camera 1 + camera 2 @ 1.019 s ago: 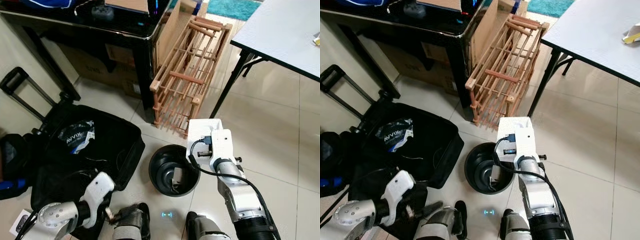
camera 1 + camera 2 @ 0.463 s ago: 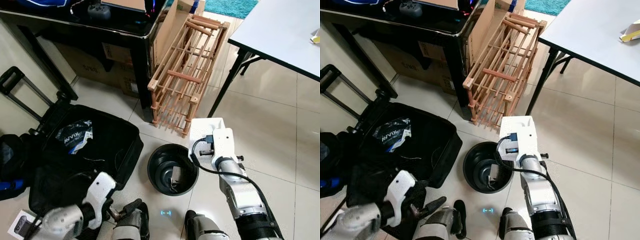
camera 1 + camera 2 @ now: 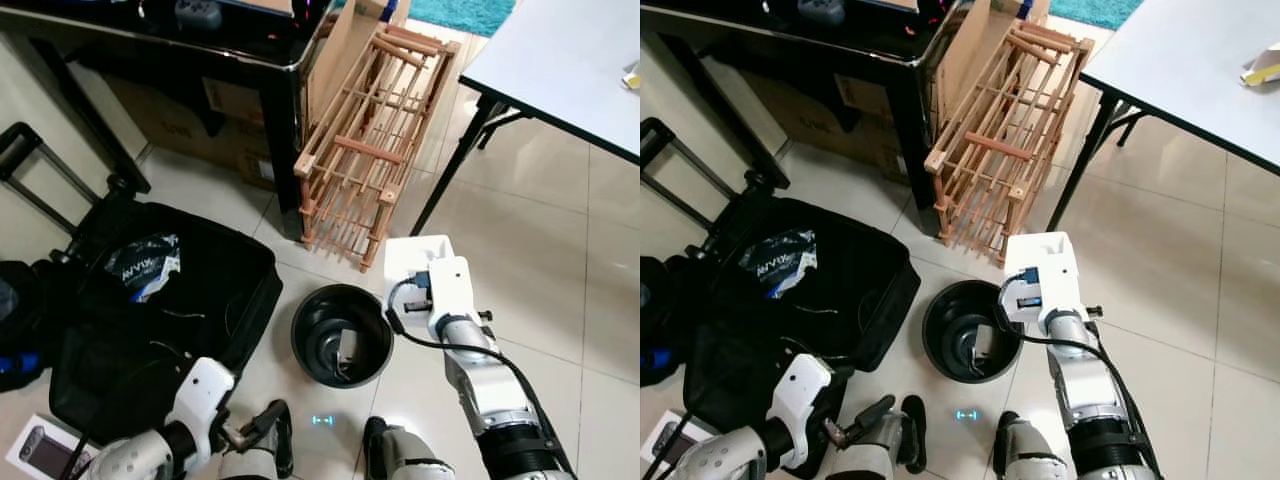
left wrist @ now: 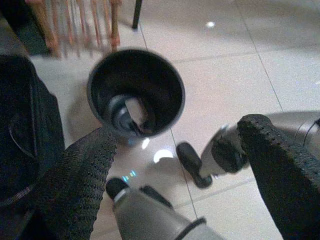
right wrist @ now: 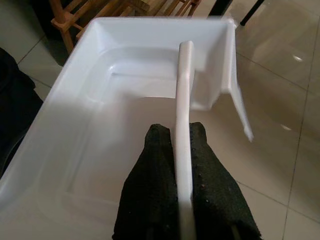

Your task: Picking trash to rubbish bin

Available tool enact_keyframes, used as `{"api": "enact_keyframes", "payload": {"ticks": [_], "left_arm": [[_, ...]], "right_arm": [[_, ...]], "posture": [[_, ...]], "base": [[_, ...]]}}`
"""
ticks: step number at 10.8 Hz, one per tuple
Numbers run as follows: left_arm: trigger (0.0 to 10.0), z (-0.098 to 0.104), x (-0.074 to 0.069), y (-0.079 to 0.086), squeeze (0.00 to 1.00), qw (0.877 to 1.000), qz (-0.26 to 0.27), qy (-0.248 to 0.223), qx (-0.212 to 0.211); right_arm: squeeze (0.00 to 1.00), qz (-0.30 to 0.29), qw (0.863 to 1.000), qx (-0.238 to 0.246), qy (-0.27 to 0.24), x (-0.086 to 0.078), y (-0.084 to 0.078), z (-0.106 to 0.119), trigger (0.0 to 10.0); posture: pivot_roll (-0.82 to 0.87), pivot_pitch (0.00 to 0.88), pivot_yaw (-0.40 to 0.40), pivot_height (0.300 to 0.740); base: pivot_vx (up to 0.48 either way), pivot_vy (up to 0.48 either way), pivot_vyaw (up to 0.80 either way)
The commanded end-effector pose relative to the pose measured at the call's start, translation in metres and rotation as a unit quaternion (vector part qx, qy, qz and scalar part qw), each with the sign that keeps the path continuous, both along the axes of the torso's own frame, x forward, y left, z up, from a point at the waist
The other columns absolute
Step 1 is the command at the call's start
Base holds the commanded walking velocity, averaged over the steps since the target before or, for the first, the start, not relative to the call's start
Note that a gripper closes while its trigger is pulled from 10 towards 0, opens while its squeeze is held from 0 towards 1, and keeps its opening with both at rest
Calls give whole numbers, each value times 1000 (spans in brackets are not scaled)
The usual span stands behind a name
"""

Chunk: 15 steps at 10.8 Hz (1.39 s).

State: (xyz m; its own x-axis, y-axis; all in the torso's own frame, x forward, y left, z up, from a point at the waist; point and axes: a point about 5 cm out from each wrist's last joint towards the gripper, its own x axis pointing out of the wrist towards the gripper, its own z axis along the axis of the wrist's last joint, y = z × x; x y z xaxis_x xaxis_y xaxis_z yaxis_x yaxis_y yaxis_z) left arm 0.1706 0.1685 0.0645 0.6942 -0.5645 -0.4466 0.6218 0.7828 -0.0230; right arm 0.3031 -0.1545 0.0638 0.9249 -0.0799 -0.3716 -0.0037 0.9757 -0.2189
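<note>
1. White plastic tray (image 5: 125, 115): held above the tiled floor (image 3: 560, 270), beside the rim of the rubbish bin (image 3: 310, 325) on the robot's right side. It is tilted, hollow side facing the right wrist camera. One corner of its wall is torn and bent outward.
2. Right claw (image 5: 184, 150): both black fingers are closed on a thin edge of the white tray, one finger on each face of it.
3. Rubbish bin: round, black, upright on the floor in front of the robot's feet. A pale scrap (image 3: 348, 345) lies inside against the wall; what it is cannot be made out.
4. Left claw (image 4: 175, 165): low near the robot's left leg, its two fingers spread wide with nothing between them. The left wrist view looks past the fingers at the bin mouth.
5. Black suitcase (image 3: 190, 300): lying open on the floor on the robot's left, just beside the bin. A crumpled printed bag (image 3: 143, 268) rests on it.
6. Wooden rack (image 3: 365, 150): leaning beyond the bin, against a cardboard sheet (image 3: 335, 50) and a black bench (image 3: 260, 50).
7. White-topped bench (image 3: 560, 60): far right; its dark leg stands well apart from the bin.
8. Small boxed item (image 3: 40, 452): on the floor at the robot's far left.
</note>
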Motion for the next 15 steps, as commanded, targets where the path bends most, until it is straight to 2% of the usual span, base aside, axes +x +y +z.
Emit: {"api": "enact_keyframes", "payload": {"ticks": [1,2,4,5,7,8,9,12,13,15], "left_arm": [[10000,6,-4,-3,0,1000,0,-8,13],[10000,7,-3,0,0,1000,5,-18,21],[10000,-3,-2,5,0,999,13,-10,30],[10000,-16,-5,10,0,999,23,10,48],[10000,-17,-14,16,0,997,38,29,59],[10000,-17,-22,20,0,996,29,47,66],[10000,-13,-28,19,0,997,12,58,58],[10000,-3,-35,9,0,997,-14,64,49],[10000,2,-40,-2,0,997,-20,64,50],[10000,9,-30,-13,0,997,-20,57,51]], "right_arm": [[0,4,1000,2,6,-3,0,-4,10000],[0,6,1000,2,5,-3,2,-4,10000],[0,8,1000,4,3,-2,4,-4,10000],[0,12,1000,9,6,-2,8,-6,10000],[0,19,999,25,25,-3,18,-13,10000],[0,18,998,46,49,-4,23,-20,10000],[0,18,995,68,78,-4,30,-29,10000],[0,21,991,83,102,1,42,-37,10000],[0,12,988,99,119,1,46,-43,10000],[0,-7,986,108,130,2,45,-48,10000]], "posture": [[154,322,-1,740],[157,324,-2,740],[161,325,-3,740],[164,326,-3,740],[174,346,7,740],[178,360,13,740],[185,374,16,740],[207,412,23,740],[215,425,28,740],[218,430,28,740]], "base": [[0,0,0],[0,0,0],[0,0,0],[0,0,0],[0,0,0],[0,0,0],[0,0,0],[0,0,0],[0,0,0],[0,0,0]]}}
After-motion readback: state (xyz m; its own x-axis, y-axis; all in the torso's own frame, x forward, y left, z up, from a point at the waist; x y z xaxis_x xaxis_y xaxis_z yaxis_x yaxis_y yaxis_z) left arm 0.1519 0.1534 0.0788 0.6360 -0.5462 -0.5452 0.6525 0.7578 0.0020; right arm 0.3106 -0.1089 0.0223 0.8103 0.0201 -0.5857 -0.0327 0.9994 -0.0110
